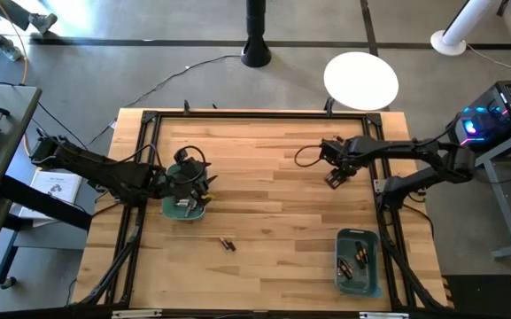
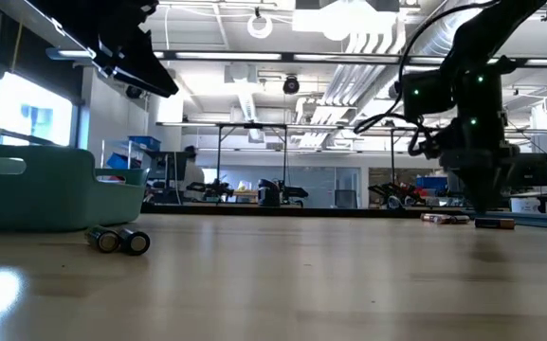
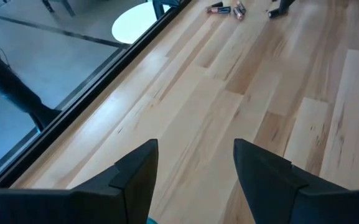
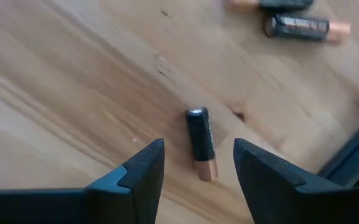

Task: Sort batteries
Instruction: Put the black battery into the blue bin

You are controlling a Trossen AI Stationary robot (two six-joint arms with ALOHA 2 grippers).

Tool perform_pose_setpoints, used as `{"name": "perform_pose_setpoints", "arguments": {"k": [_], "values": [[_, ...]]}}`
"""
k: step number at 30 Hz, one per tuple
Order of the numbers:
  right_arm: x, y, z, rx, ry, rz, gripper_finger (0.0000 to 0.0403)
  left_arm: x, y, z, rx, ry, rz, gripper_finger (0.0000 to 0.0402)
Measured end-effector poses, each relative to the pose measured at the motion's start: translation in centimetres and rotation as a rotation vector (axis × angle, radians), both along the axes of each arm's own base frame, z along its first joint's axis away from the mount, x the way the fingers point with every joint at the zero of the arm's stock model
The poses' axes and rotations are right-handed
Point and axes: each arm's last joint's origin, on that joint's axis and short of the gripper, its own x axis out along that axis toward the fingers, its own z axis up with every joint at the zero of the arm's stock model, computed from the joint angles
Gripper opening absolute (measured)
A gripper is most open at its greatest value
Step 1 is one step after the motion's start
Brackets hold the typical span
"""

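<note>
The wooden table point(image 1: 264, 177) is bordered by a dark frame rail point(image 1: 255, 113) on all sides, and most of its middle lies bare, leaving wide room between the two arms.

The left gripper point(image 1: 187, 182) hangs over a teal bin point(image 1: 184, 210) near the table's left edge, its fingers point(image 3: 135, 171) spread apart with nothing between them. The right gripper point(image 1: 335, 177) hangs low over the right part of the table, close to the right rail; its fingers point(image 4: 145, 168) are also spread, and one dark battery with a copper end point(image 4: 200, 143) lies on the wood just between and ahead of them, untouched. Two more dark, copper-ended batteries point(image 4: 303, 26) lie a little farther off, near the rail.

Two batteries point(image 1: 228, 243) lie side by side and touching on open wood at the near middle of the table, right of the left bin and well apart from both grippers; the low view shows them as a pair point(image 2: 118, 240) beside that bin point(image 2: 55, 189).

A second teal bin point(image 1: 359, 261) sits at the near right corner against the rail, holding several dark batteries point(image 1: 351, 260); their exact count cannot be told.
</note>
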Motion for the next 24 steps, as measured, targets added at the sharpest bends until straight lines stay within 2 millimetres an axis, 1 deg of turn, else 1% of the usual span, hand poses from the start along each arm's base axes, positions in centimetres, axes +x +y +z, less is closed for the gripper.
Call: {"name": "perform_pose_setpoints", "arguments": {"k": [5, 9, 12, 15, 17, 22, 24], "values": [[-0.5, -0.6, -0.4, 0.038, -0.022, -0.071, 0.0165, 0.0, 0.0, 0.0, -0.001, -0.005, 0.0, 0.02], [-1.3, -0.8, -1.8, 0.059, -0.052, -0.121, 0.0146, 0.1, 0.0, 0.1, -0.002, -0.01, 0.0, 0.02], [-1.7, -0.7, -2.8, 0.081, -0.091, -0.095, 0.0136, 0.1, 0.0, 0.1, -0.004, -0.015, 0.0, 0.02], [-1.8, -0.5, -3.2, 0.084, -0.097, -0.083, 0.012, 0.1, 0.0, 0.1, -0.004, -0.016, 0.0, 0.02], [-1.7, -0.3, -3.2, 0.086, -0.099, -0.073, 0.01, 0.1, 0.0, 0.1, -0.004, -0.016, 0.0, 0.02], [-1.2, 0.4, -3.1, 0.075, -0.096, -0.019, 0.0024, 0.1, 0.0, 0.2, -0.005, -0.023, 0.0, 0.02], [-0.6, 0.8, -2.7, 0.051, -0.093, 0.029, 0.0021, 0.2, -0.1, 0.2, -0.008, -0.034, 0.0, 0.02]]}}
